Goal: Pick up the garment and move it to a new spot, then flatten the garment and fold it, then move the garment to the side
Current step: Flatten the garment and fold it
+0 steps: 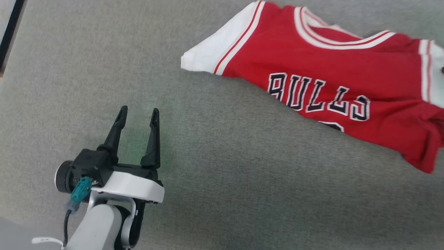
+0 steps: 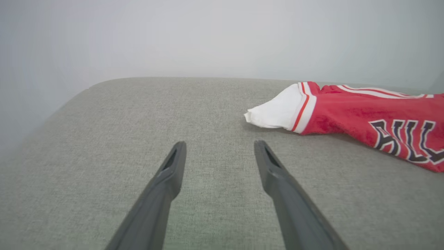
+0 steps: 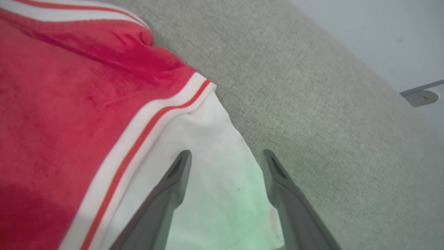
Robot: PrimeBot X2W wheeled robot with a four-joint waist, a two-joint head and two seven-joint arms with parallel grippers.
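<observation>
Table (image 1: pixel 222 194) top is grey-green woven fabric, with a rounded far corner in the left wrist view. Plain pale wall (image 2: pixel 208 34) behind it. Small grey bracket (image 3: pixel 420 96) with a round end on the wall in the right wrist view; black strip (image 1: pixel 8 31) at the head view's upper-left edge.

The garment (image 1: pixel 333 69) runs off the head view at 3 o'clock, which cuts away one sleeve. On its 6 o'clock side, its own edge hides all but the tops of the number under the lettering. The left wrist view cuts its print at 3 o'clock. Whether the right tool (image 3: pixel 225 156) touches the garment beneath it cannot be told. A small grey fitting (image 3: pixel 421 95) at 3 o'clock is cut off and unidentifiable.
</observation>
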